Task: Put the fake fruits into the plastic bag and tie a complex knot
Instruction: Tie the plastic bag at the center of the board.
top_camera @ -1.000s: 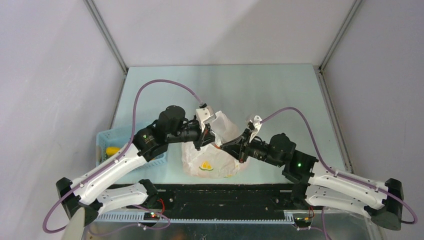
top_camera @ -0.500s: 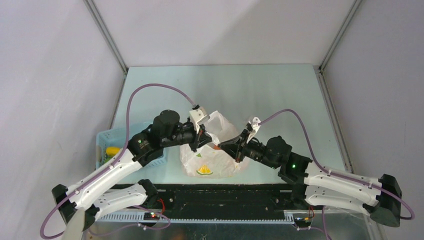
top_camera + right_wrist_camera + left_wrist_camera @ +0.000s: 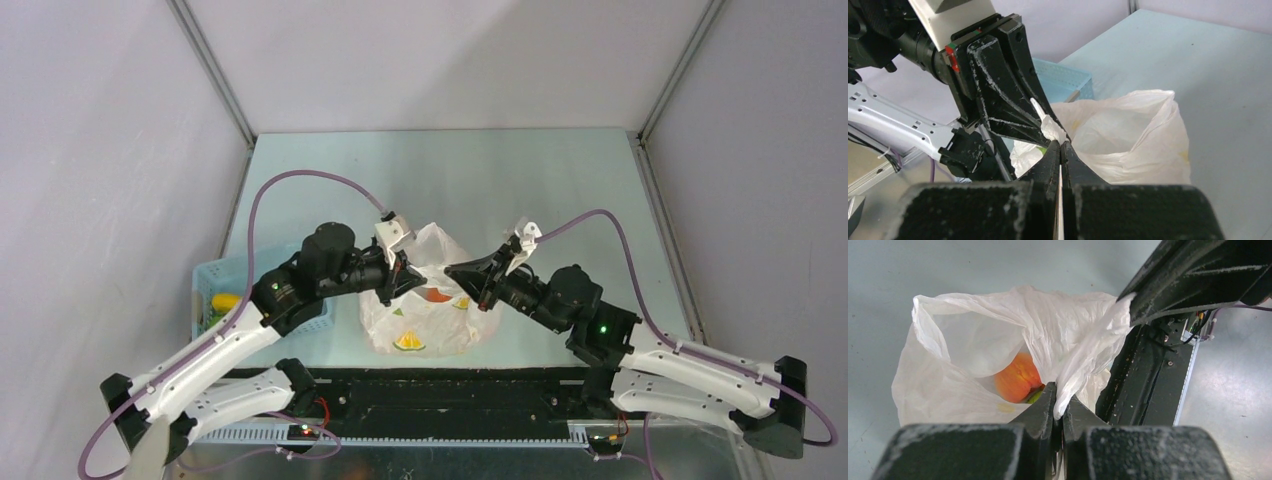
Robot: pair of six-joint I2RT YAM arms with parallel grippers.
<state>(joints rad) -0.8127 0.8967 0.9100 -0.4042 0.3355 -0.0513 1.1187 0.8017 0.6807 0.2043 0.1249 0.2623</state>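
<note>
The plastic bag (image 3: 415,322) sits at the table's near middle, its mouth stretched between my two grippers. My left gripper (image 3: 406,278) is shut on a twisted white strip of the bag (image 3: 1083,365); its fingertips (image 3: 1049,399) pinch that strip. My right gripper (image 3: 457,270) is shut on the other end of the bag's rim (image 3: 1050,129), close to the left gripper's fingers (image 3: 998,85). An orange-peach fruit (image 3: 1018,377) lies inside the bag. This fruit and a bit of something green show through the open mouth. No knot is visible.
A light blue slatted basket (image 3: 240,272) stands left of the bag with a yellow fruit (image 3: 225,300) in it; it also shows in the right wrist view (image 3: 1063,80). Grey walls close off both sides. A black rail (image 3: 450,385) runs along the near edge.
My right gripper has moved up and toward the table's far side, and my left gripper has shifted slightly left. The bag's mouth has been pulled wider, so fruit now shows inside.
</note>
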